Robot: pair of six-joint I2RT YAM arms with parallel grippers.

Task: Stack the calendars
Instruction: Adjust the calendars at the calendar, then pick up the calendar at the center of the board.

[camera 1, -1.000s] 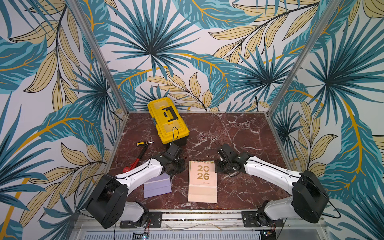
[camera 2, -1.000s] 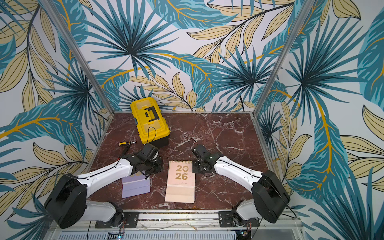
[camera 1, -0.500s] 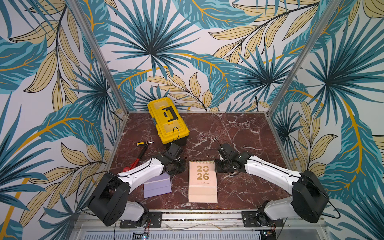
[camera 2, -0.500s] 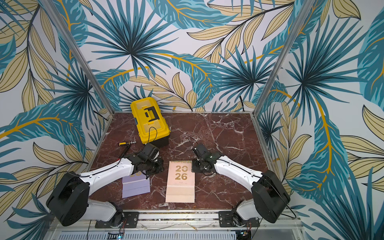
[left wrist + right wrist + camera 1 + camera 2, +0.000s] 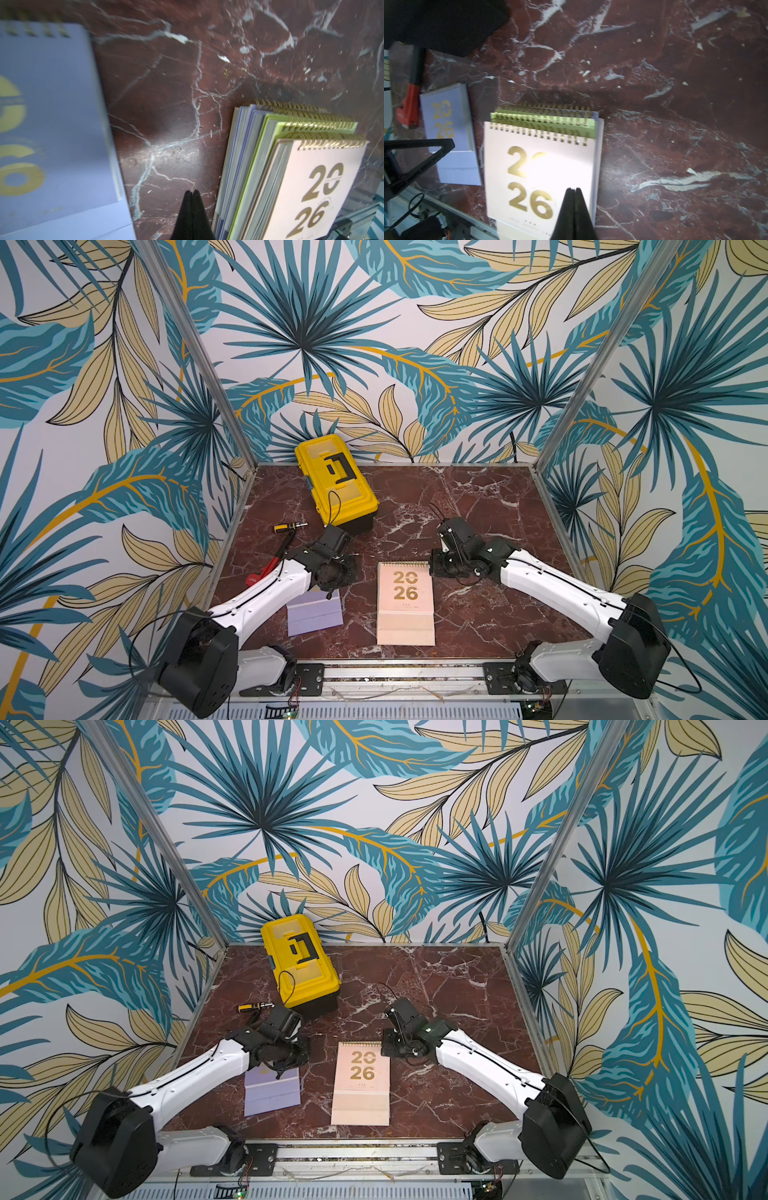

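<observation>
**One lilac calendar outstanding; both jaws shut and empty**

We find the stack point(image 5: 405, 601) lying flat at the front centre of the surface point(image 5: 478, 506), a peach cover uppermost. The wrist views show a lime layer point(image 5: 591, 129) and lilac layers point(image 5: 252, 114) beneath it; we cannot settle the exact count. All spirals face the back wall, which lets the covers lie flat on one another, though the bindings are stepped rather than squared.

One lilac calendar point(image 5: 314, 612) lies flat on its own just beside the stack, on the side of the left arm point(image 5: 266, 597), with a strip of bare surface between them. It is oriented much like the stack, so in our judgement it needs only a lift and a short sideways carry, with little turning.

The left jaws are pressed together and hold nothing. In the left wrist view their tip points at the bare strip between the lilac calendar and the stack. The arm's wrist hangs over that calendar's spiral end, hiding it in both top views.

The right jaws are likewise closed and empty. The right arm point(image 5: 552, 585) holds them just off the stack's far right corner, clear of the path a carry would take. They do not touch the surface.

We judge the task nearly complete. The next grip calls for opened jaws and an edge to bite; a flat calendar on polished stone may slide instead.

The toolbox point(image 5: 336, 483) and screwdriver point(image 5: 289, 526) lie at the back left and are not concerned.
</observation>
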